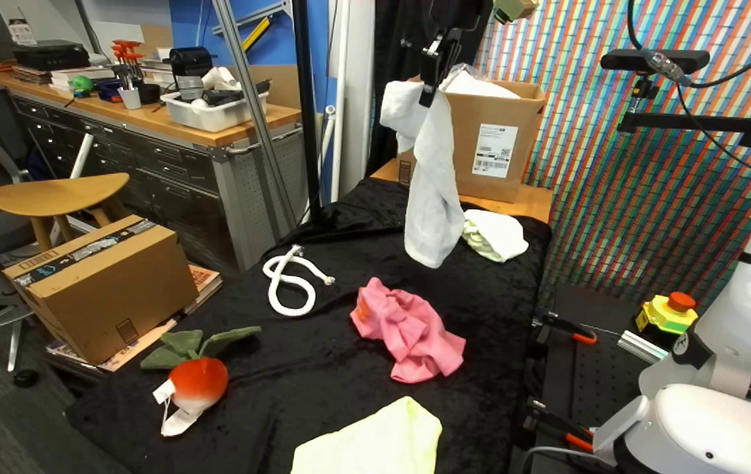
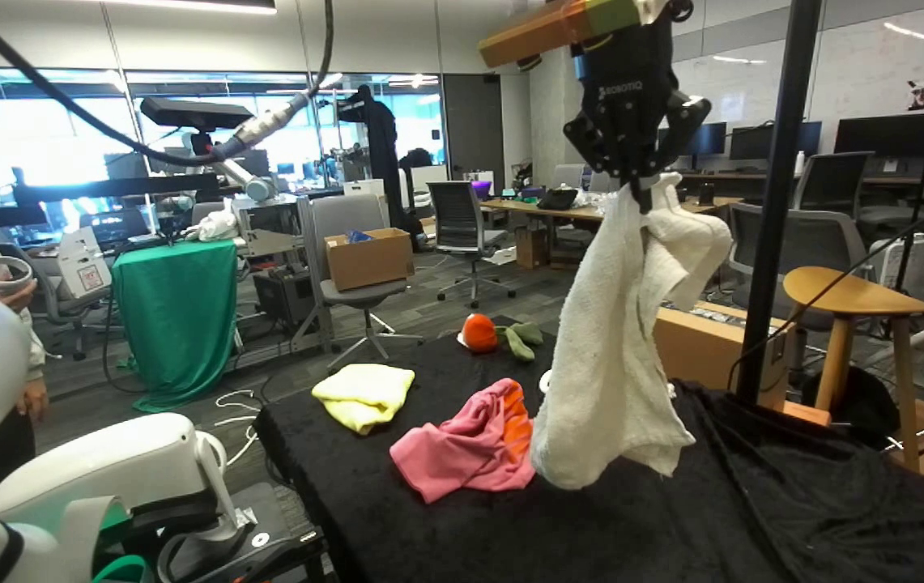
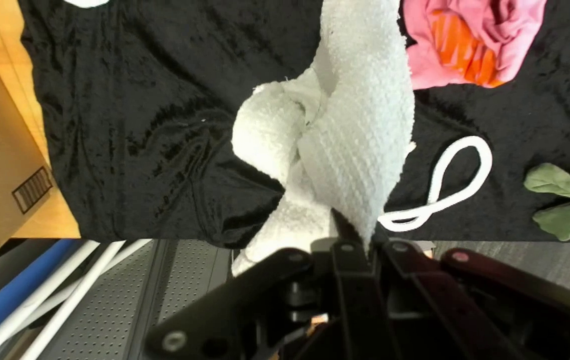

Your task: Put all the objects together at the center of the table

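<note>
Our gripper [image 1: 429, 95] holds a towel [image 1: 433, 191] pinched aloft over the black table [image 1: 322, 368] in an exterior view, its white folds hanging beyond the pink cloth [image 1: 408, 332] from where we look, and apart from it. Farther back than the pink cloth, a white cloth [image 1: 500, 234] lies bunched, with a box [image 1: 497, 186] standing behind it.

In an exterior view, we find a yellow cloth [image 2: 366, 394] to the left of the pink cloth and slightly behind it, while a red toy [image 2: 479, 334] with green leaves [image 2: 520, 340] lies beyond the pink cloth. The towel hangs just to the right of the pink cloth there, lower end loose.

In the wrist view, we look down along the towel from the gripper's pinch, just left of the pink cloth, itself only partly in view. Below the pink cloth a rope [image 3: 453, 200] lies looped, partly hidden by the towel; lower right of the pink cloth, the leaves and a sliver of red show.
</note>
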Available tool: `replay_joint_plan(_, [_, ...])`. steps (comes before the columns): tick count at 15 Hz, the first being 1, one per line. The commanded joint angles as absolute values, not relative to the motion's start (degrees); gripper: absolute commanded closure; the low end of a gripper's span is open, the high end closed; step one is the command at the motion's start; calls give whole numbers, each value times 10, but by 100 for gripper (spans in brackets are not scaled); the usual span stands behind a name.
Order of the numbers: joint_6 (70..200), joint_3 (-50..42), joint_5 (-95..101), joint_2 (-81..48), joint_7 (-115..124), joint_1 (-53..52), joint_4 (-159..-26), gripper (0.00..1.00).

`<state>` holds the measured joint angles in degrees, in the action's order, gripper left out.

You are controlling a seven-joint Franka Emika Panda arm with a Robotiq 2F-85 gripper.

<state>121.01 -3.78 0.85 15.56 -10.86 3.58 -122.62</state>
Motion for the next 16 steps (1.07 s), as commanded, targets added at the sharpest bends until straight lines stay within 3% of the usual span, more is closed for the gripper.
replay_joint_plan(1, [1197,-26,-20,206,-98,10,-1271,97])
replay_joint_plan(16, [1174,47,-24,214,-80,-73,-1345,97])
